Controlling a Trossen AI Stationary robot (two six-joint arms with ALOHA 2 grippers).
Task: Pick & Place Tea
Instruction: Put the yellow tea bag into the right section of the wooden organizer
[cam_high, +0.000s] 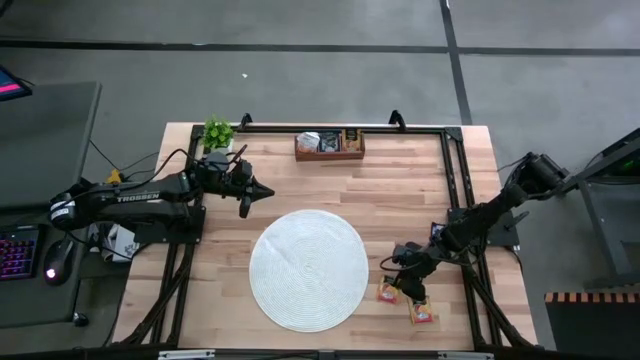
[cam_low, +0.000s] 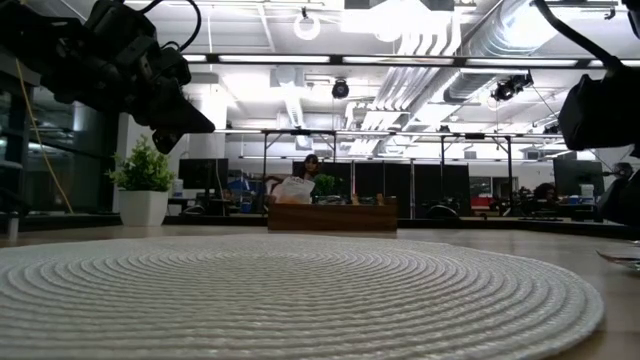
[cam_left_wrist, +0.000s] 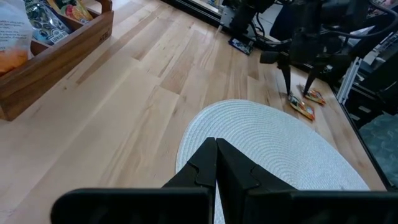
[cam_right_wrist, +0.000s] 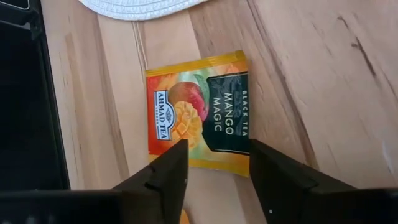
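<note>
Two red-orange and yellow tea sachets (cam_high: 388, 292) (cam_high: 422, 315) lie flat on the wood, to the right of the round white mat (cam_high: 307, 270). My right gripper (cam_high: 402, 277) points down over them, open. In the right wrist view its fingers (cam_right_wrist: 166, 177) stand either side of one edge of a "Mango Magic" sachet (cam_right_wrist: 198, 118); I cannot see it touching. My left gripper (cam_high: 252, 195) hangs shut (cam_left_wrist: 216, 163) above the table beyond the mat's far left. More sachets sit in the wooden tray (cam_high: 329, 146).
The tray stands at the table's far edge, with a small potted plant (cam_high: 217, 133) at the far left corner. A black frame (cam_high: 452, 180) runs along the table's sides. Bare wood (cam_high: 400, 200) lies between the mat and the tray. The mat (cam_low: 280, 290) fills the low view's foreground.
</note>
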